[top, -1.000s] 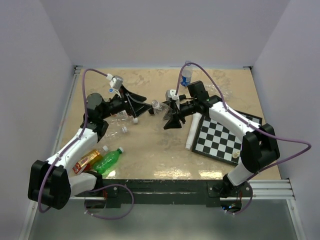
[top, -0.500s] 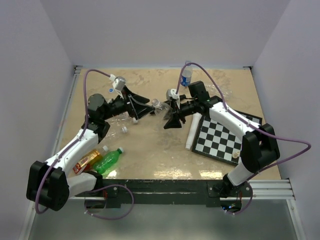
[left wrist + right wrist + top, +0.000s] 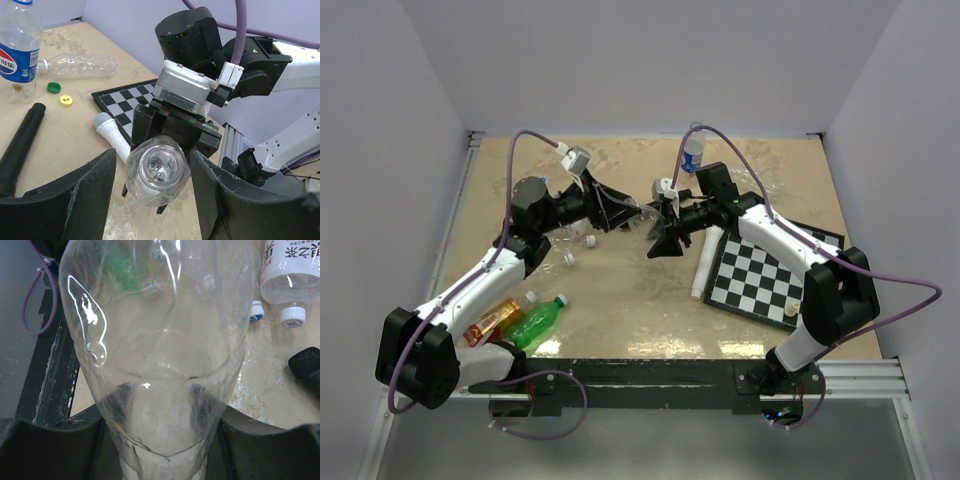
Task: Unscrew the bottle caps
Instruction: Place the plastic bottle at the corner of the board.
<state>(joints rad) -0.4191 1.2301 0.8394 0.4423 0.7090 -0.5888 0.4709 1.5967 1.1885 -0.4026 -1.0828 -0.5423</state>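
My right gripper (image 3: 658, 224) is shut on a clear crinkled bottle (image 3: 160, 355) and holds it above the table, neck pointing at the left arm. In the right wrist view its fingers (image 3: 50, 445) press the bottle's lower body. My left gripper (image 3: 616, 209) is open. In the left wrist view its fingers (image 3: 75, 200) stand on either side of the bottle's mouth (image 3: 157, 169) without touching it. The mouth looks open, with no cap on it. A green cap (image 3: 53, 88) and a yellow cap (image 3: 66, 100) lie loose on the table. Two white caps (image 3: 569, 259) lie under the left arm.
A Pepsi bottle (image 3: 693, 150) stands at the back. A clear bottle (image 3: 75, 65) lies beside it. A chessboard (image 3: 770, 275) and a white microphone lie at the right, a black microphone near the middle. A green bottle (image 3: 535, 320) and an amber bottle (image 3: 495, 318) lie at the front left.
My left arm has swung right and its open gripper has closed in on the bottle's mouth. The right arm and its bottle have stayed still.
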